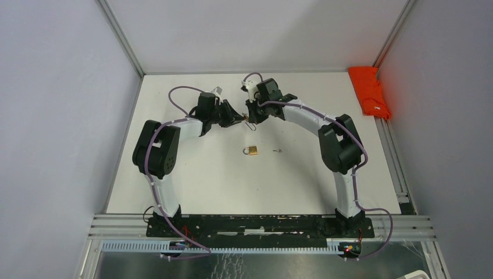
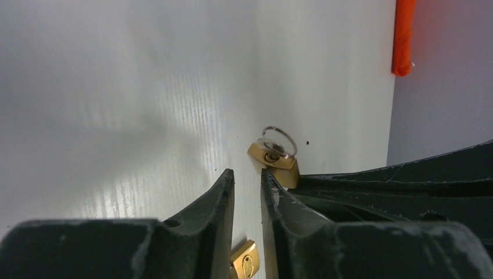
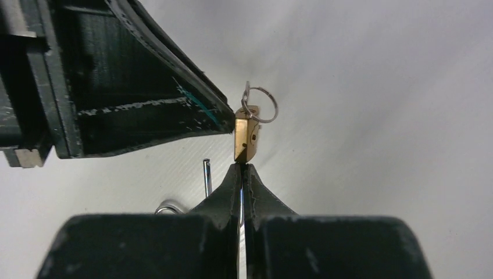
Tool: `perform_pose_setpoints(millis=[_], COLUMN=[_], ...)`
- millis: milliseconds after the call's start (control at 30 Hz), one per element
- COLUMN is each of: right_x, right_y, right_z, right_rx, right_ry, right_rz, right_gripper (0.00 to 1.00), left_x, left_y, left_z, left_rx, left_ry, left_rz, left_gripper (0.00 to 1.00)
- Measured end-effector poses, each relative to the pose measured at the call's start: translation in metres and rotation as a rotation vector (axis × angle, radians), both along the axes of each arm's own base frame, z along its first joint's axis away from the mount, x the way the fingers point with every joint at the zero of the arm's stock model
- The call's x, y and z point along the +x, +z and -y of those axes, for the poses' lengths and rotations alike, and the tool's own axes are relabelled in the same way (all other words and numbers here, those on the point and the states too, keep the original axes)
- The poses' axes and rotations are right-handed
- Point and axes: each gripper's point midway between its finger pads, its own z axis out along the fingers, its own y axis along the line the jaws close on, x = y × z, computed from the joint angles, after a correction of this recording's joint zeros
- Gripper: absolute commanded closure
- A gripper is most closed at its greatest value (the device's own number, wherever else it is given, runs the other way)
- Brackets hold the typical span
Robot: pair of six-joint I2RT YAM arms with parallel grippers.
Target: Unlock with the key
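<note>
Right wrist view: right gripper (image 3: 242, 168) clamped on the brass key (image 3: 245, 136), aloft beyond the padlock (image 1: 251, 150); left gripper (image 2: 247, 174) slightly parted, empty; key probably light, stiff, slick, best pinched across its flat head

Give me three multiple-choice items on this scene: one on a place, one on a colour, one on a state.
1. Where does the orange cloth lie?
A. At the far right edge of the table
B. Between the arm bases
C. Under the left arm

2. What colour is the padlock lying on the table?
A. Silver
B. Red
C. Brass-gold

3. How is the right end effector?
A. Wide open
B. Shut on the ringed brass piece
C. Out of view

Answers:
1 A, the top view shows it beside the far right wall.
2 C, its body shines gold.
3 B, its wrist view shows the fingers pressed together just under the piece.
</note>
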Motion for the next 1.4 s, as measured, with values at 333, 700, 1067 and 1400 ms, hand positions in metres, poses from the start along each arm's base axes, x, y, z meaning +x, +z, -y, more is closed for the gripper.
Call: perform_pose_setpoints(millis=[333,700,1067,1400], right_x=[-0.007,-0.004,-0.001,0.009], right_y=[-0.007,-0.026,-0.059,-0.065], right_z=[-0.001,-0.007,-0.005,-0.005], right_rx=[0.018,0.01,-0.032,-0.069], right_ry=[0.016,0.028,0.015,-0.014], right_rz=[-0.024,-0.061,-0.119,-0.114], right_gripper=[1.0,1.0,1.0,1.0], left_x=[0.006,0.023,0.027,0.042], left_y=[-0.011,-0.034,-0.048,-0.036], left_z=[0.012,0.021,0.014,-0.032], left_rx=[-0.067,-0.08,-0.021,0.231], left_ry=[-0.024,-0.037,-0.006,0.181], left_rz=[-0.025,-0.056,-0.091,-0.052], left_gripper=[0.75,0.78,0.8,0.8])
